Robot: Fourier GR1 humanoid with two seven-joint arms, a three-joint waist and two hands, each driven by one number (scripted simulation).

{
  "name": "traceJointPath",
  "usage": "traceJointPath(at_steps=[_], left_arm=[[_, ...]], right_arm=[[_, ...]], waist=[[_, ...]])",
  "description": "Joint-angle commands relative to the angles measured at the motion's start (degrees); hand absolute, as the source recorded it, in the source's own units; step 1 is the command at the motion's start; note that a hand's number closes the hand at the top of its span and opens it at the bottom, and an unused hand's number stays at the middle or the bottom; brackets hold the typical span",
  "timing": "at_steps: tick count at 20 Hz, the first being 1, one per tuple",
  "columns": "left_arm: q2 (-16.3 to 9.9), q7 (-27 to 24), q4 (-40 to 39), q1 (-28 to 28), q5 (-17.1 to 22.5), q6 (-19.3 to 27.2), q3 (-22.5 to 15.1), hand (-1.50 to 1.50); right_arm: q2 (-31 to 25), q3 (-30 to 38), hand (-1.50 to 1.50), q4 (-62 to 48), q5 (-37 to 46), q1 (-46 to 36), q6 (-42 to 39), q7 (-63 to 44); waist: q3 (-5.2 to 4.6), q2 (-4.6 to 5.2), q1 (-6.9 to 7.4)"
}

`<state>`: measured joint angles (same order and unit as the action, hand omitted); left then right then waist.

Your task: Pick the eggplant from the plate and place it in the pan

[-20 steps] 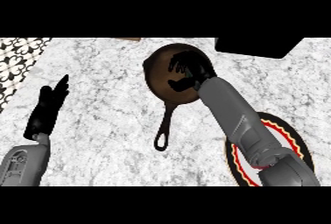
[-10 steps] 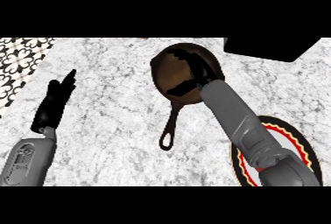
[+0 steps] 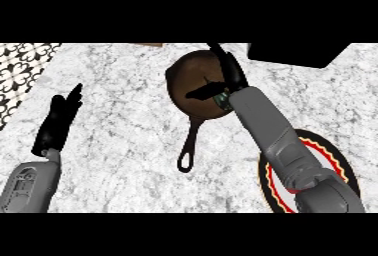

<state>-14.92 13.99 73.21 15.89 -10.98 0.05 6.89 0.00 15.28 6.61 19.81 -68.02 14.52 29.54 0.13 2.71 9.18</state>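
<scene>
Right hand (image 3: 225, 80) is seen over the pan (image 3: 193, 82), at the pan's right side, with the grey forearm running down to the lower right. Fingers are stretched up past the far rim, thumb is stuck out leftward over the pan floor. A small dark-green patch, taken to be the eggplant (image 3: 221, 98), is seen just under the palm at the wrist, inside the pan's right part; most of it is hidden by the hand. Whether it is still gripped or merely lying beneath the hand cannot be told, nor whether the hand is closed on anything.

Pan is set on the marble tabletop (image 3: 125, 145), upper middle, handle pointed down and slightly left, with a loop at its end.

Plate (image 3: 329, 156), dark with a red and yellow rim, is seen at lower right, largely covered by the right forearm.

Left hand (image 3: 59, 122) is held open at the left edge, fingers straight and pointing up, resting, well apart from the pan.
</scene>
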Motion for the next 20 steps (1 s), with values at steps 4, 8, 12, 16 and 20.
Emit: traceJointPath(at_steps=[4, 8, 12, 16, 20], left_arm=[[0.19, -0.43, 0.00, -1.37, -0.53, 1.92, 0.96, 0.00], [-1.01, -0.33, -0.07, -2.55, 0.67, 1.14, 2.65, 0.00], [-1.68, -0.29, 2.65, -5.36, 1.76, 0.14, 3.34, 0.00], [-1.15, -0.85, 1.27, -4.87, 1.11, 1.12, 3.33, 0.00], [-1.58, -0.62, -0.55, -2.61, 0.60, 1.00, 3.25, 0.00]], right_arm=[[-3.51, 3.68, -1.50, 0.72, -3.28, -1.01, 0.88, -1.63], [-8.73, 5.09, -1.50, 1.26, -4.72, 0.72, -4.97, -0.03], [-16.51, 6.08, -1.50, 1.24, -5.59, 2.90, -12.70, 1.68], [-22.68, 5.66, -1.50, 0.85, -5.26, 4.75, -21.15, 2.24], [-26.10, 5.10, -1.50, 0.76, -4.53, 5.18, -24.72, 2.66]], waist=[[-0.05, -0.41, -3.68], [-0.04, -0.96, -5.27], [0.03, -1.03, -5.00], [0.00, -1.16, -5.99], [0.03, -0.85, -5.73]])
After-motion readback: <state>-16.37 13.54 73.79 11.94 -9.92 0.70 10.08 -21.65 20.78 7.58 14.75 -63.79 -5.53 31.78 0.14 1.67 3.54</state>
